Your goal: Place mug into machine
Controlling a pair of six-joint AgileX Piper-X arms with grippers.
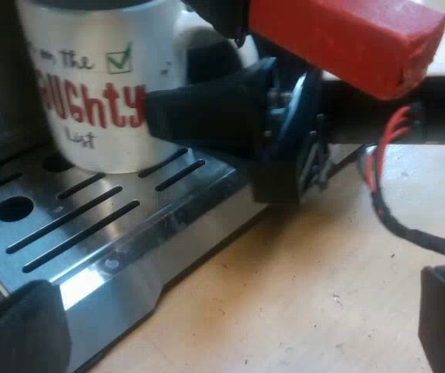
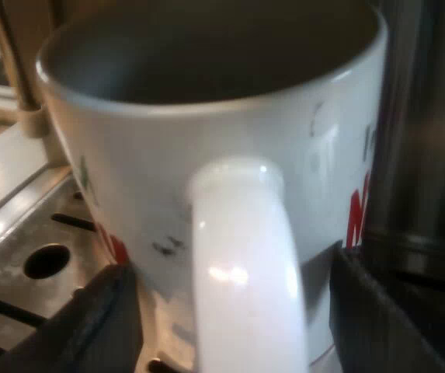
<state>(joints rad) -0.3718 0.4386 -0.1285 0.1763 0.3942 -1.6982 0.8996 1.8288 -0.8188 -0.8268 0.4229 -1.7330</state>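
Found the espresso machine (image 2: 428, 132) as a steel wall close beside the mug, its slotted drip tray (image 1: 133, 260) spreading out beneath. Saw the wooden table (image 1: 323, 272) running along the tray's front lip.

Noted the mug (image 1: 98, 93) standing upright on the drip tray, white with red lettering and a green tick, base flat on the steel.

Read the mug as a dial from above, with its white handle (image 2: 245, 264) at six o'clock. Placed the right gripper (image 2: 241, 322) at six as well, one black finger near five and the other near seven. Saw those fingers spread apart on either side of the handle, a gap showing on each side, so not clamped on it.

Placed the left gripper (image 1: 238, 338) at roughly nine o'clock from the mug, low over the table at the tray's front lip, fingers set wide and gripping nothing.

Spotted the red handle end (image 1: 346, 39) jutting out just above the right gripper, near the mug's rim.
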